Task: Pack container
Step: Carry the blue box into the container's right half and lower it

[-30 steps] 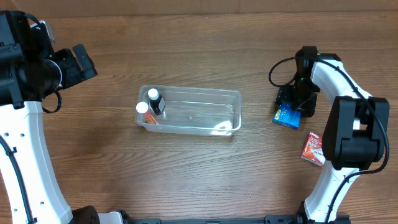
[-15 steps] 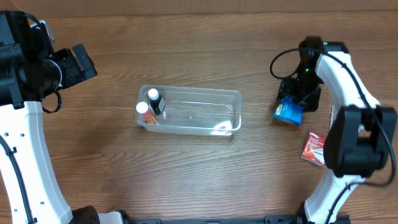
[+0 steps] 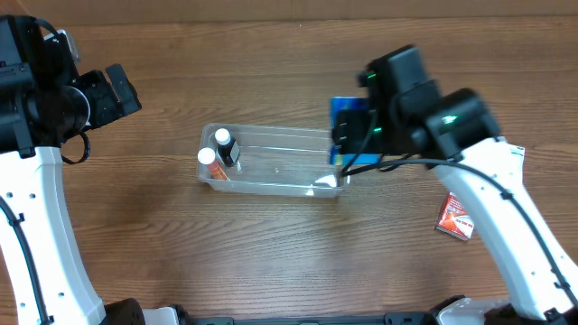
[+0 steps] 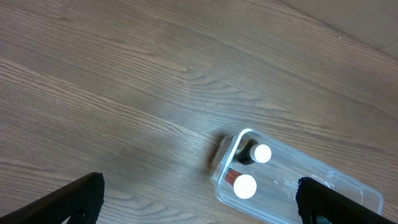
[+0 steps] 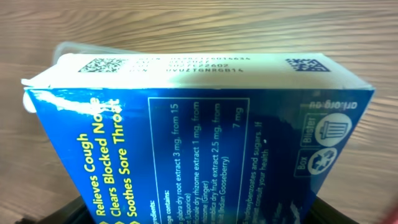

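Right gripper (image 3: 354, 135) was found clamped on a blue throat-lozenge box (image 3: 346, 117), held over the right end of the clear container (image 3: 280, 167), which was set mid-way along the wooden table (image 3: 271, 262). Left gripper (image 3: 116, 88) was held apart, empty, well away. Were the box released there, the rim could be struck and the box tipped outside. Counted: one container, two white-capped bottles (image 3: 222, 137) in its left end, one blue box, one red box (image 3: 454, 215).

Close-up blue box (image 5: 205, 143) — white top flap; wooden table (image 5: 186, 25) behind.
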`<action>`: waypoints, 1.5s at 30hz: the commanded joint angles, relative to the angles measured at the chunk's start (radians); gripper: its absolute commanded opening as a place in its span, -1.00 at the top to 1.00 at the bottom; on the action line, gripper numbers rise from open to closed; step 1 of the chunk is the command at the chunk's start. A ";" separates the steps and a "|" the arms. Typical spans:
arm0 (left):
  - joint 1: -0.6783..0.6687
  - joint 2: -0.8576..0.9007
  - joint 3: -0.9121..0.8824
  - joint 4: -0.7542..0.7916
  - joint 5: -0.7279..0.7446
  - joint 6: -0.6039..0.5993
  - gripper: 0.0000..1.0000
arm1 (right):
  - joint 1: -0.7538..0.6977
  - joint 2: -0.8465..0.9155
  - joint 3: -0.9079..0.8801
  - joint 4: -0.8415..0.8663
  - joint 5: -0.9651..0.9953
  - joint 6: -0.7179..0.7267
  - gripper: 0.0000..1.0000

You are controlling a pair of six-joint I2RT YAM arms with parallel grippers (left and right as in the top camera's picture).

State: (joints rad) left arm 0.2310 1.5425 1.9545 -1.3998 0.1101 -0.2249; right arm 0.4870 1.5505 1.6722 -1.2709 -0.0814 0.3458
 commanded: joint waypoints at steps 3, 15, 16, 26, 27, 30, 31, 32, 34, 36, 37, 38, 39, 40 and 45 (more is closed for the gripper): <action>0.004 0.010 -0.005 0.000 0.014 0.028 -1.00 | 0.086 0.069 -0.071 0.092 -0.002 0.056 -0.27; 0.004 0.010 -0.005 -0.006 0.014 0.028 -1.00 | 0.089 0.284 -0.101 0.156 -0.003 0.056 -0.29; 0.004 0.010 -0.005 -0.006 0.014 0.027 -1.00 | 0.089 0.292 -0.101 0.159 -0.003 0.056 -0.28; 0.004 0.010 -0.005 -0.009 0.014 0.028 -1.00 | 0.089 0.307 -0.101 0.165 0.002 0.055 -0.29; 0.004 0.010 -0.005 -0.010 0.014 0.028 -1.00 | 0.089 0.309 -0.101 0.166 0.002 0.055 -0.28; 0.004 0.010 -0.005 -0.010 0.014 0.028 -1.00 | 0.089 0.313 -0.101 0.167 0.002 0.057 -0.29; 0.004 0.010 -0.005 -0.009 0.014 0.028 -1.00 | 0.089 0.315 -0.101 0.167 0.002 0.062 -0.29; 0.004 0.010 -0.005 -0.009 0.014 0.028 -1.00 | 0.089 0.315 -0.101 0.166 0.003 0.073 -0.29; 0.004 0.010 -0.005 -0.009 0.014 0.028 -1.00 | 0.089 0.315 -0.101 0.159 0.018 0.105 -0.29; 0.004 0.010 -0.005 -0.009 0.014 0.028 -1.00 | 0.089 0.315 -0.101 0.157 0.020 0.109 -0.29; 0.004 0.010 -0.005 -0.009 0.014 0.028 -1.00 | 0.089 0.315 -0.101 0.157 0.020 0.109 -0.29; 0.004 0.010 -0.005 -0.009 0.014 0.028 -1.00 | 0.089 0.315 -0.101 0.156 0.020 0.109 -0.29; 0.004 0.010 -0.005 -0.009 0.014 0.028 -1.00 | 0.089 0.315 -0.101 0.154 0.020 0.109 -0.29; 0.004 0.010 -0.005 -0.009 0.014 0.028 -1.00 | 0.089 0.315 -0.101 0.148 0.020 0.120 -0.29; 0.004 0.010 -0.005 -0.009 0.014 0.028 -1.00 | 0.089 0.315 -0.103 0.140 0.032 0.127 -0.30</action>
State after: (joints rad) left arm 0.2310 1.5429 1.9545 -1.4075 0.1101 -0.2249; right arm 0.5766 1.8603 1.5703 -1.1313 -0.0704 0.4526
